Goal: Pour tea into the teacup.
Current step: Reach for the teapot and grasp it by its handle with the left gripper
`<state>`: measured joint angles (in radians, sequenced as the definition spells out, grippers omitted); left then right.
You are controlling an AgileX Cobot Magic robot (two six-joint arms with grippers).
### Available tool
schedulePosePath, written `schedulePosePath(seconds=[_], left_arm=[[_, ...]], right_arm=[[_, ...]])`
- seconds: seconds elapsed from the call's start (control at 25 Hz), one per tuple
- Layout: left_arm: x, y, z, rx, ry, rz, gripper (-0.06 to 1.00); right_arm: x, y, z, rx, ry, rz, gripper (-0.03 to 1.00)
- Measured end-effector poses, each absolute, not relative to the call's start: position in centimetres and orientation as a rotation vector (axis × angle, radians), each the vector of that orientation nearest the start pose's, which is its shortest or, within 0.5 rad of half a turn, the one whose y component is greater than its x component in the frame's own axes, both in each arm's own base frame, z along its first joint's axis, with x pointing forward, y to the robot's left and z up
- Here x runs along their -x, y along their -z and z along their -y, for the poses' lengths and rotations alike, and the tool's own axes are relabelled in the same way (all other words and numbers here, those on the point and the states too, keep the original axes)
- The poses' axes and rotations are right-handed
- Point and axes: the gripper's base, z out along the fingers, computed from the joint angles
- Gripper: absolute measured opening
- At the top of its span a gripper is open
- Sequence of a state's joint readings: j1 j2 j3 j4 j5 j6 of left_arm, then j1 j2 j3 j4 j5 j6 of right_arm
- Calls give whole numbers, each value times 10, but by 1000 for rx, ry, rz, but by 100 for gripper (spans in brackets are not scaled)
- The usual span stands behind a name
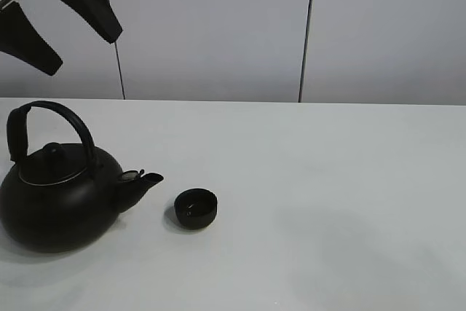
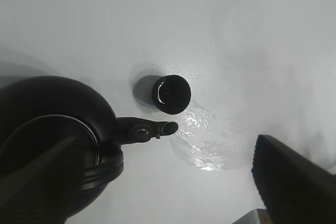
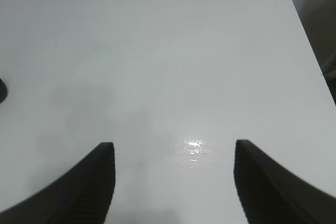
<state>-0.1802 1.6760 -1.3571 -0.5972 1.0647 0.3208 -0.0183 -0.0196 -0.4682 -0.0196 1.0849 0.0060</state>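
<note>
Teapot (image 1: 62, 202) sits ungrasped at the bench (image 1: 342, 180) front; pour not started.
Exterior high: teacup (image 1: 196, 207) just beside the spout (image 1: 145, 180), not touching. Left gripper (image 1: 84, 54) is spread, empty, high above the teapot, so handle grasp, lift and tilt are all left. Left wrist: teacup (image 2: 171, 94) inside too dark to judge, bare bench around it. Right wrist: right gripper (image 3: 173, 182) spread, empty, over open bench, corner edge well apart.

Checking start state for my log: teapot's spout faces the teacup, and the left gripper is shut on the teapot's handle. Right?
No. The exterior high view shows the left gripper open, above the teapot, clear of its handle. The spout does face the teacup.
</note>
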Motion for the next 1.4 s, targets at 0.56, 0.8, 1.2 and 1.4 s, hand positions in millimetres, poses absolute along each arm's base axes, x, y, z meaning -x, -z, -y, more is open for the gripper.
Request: schedulePosePath(seconds=[0.56,0.8,1.2,1.4], left_arm=[[-352,-294,94,-256,630,-2541,63],[-369,-303,65,-209,323,-2385,63],[-328,-393,47,-77,93,-1939,63],[-289,-379,52,-119,103,-1827,63]], right_arm=[[5,-266,1,-27,31,-2081,45],[5,-267,1,-27,31,-2078,45],[5,-267,1,-27,31,-2078,45],[5,-267,1,-27,31,-2078,45]])
